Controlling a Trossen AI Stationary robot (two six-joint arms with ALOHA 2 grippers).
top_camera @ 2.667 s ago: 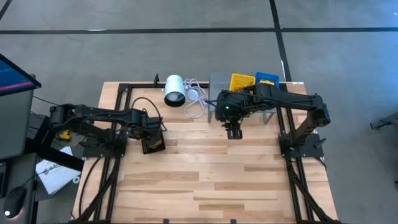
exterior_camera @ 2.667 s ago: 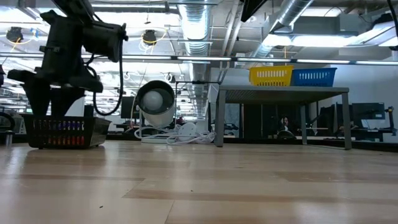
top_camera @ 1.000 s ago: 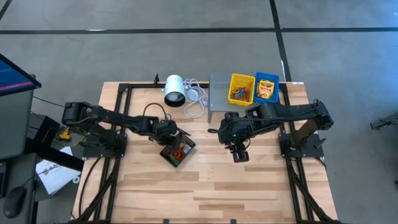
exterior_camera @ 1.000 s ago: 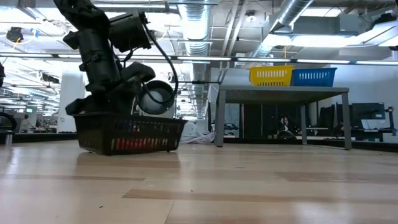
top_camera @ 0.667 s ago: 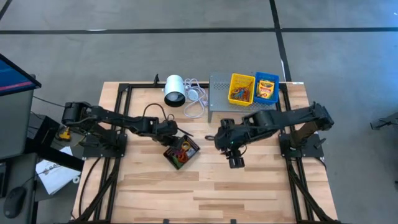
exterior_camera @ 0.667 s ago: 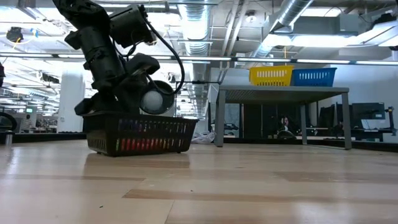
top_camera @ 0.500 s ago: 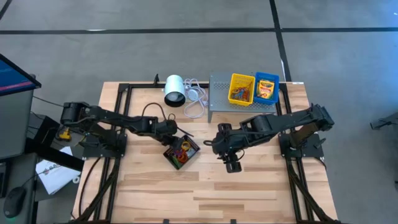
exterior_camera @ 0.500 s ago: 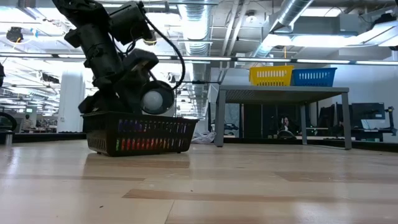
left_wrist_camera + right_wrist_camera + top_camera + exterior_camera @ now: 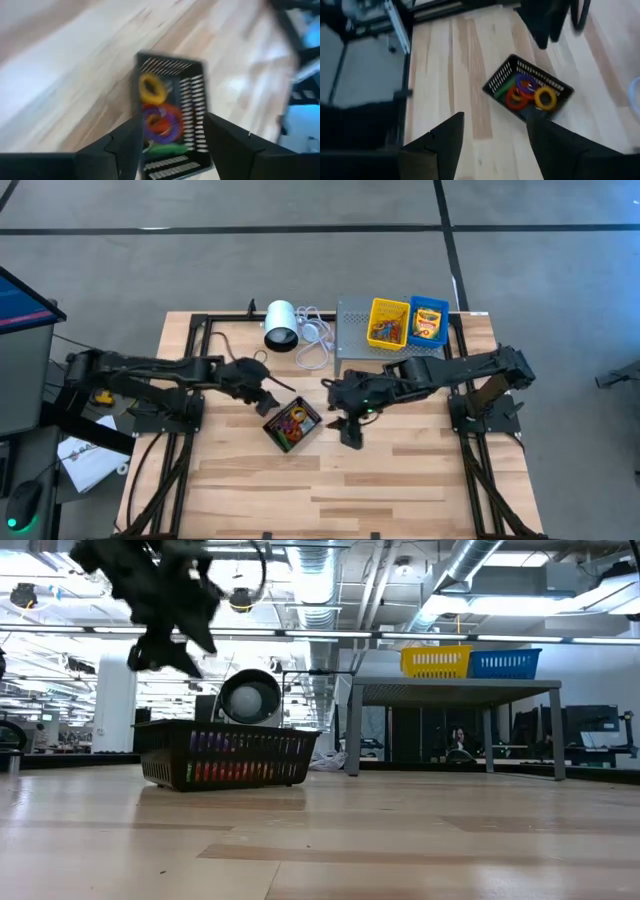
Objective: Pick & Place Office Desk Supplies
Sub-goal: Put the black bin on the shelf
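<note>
A black mesh basket (image 9: 292,425) with several coloured rings (image 9: 161,120) stands flat on its bottom on the wooden table, left of the middle. My left gripper (image 9: 270,398) hangs open above the basket's far-left side (image 9: 160,650), clear of its rim; the left wrist view looks down between the fingers (image 9: 172,147) into the basket. My right gripper (image 9: 348,435) is open and raised to the right of the basket (image 9: 527,95), touching nothing. A yellow tray (image 9: 389,322) and a blue tray (image 9: 429,321) holding a crayon box sit on the grey rack (image 9: 352,315) at the back.
A white cylinder (image 9: 281,325) with a coiled white cable (image 9: 312,345) lies at the far edge, just behind the basket. The grey rack stands on legs (image 9: 355,725) at the far edge, just right of the middle. Bare wood (image 9: 330,490) fills the near half of the table.
My left gripper has slid the basket a little toward the table's right and set it flat. It has then let go of its rim, risen and drawn back toward the left. My right gripper has moved toward the table's left and near edge, closing on the basket.
</note>
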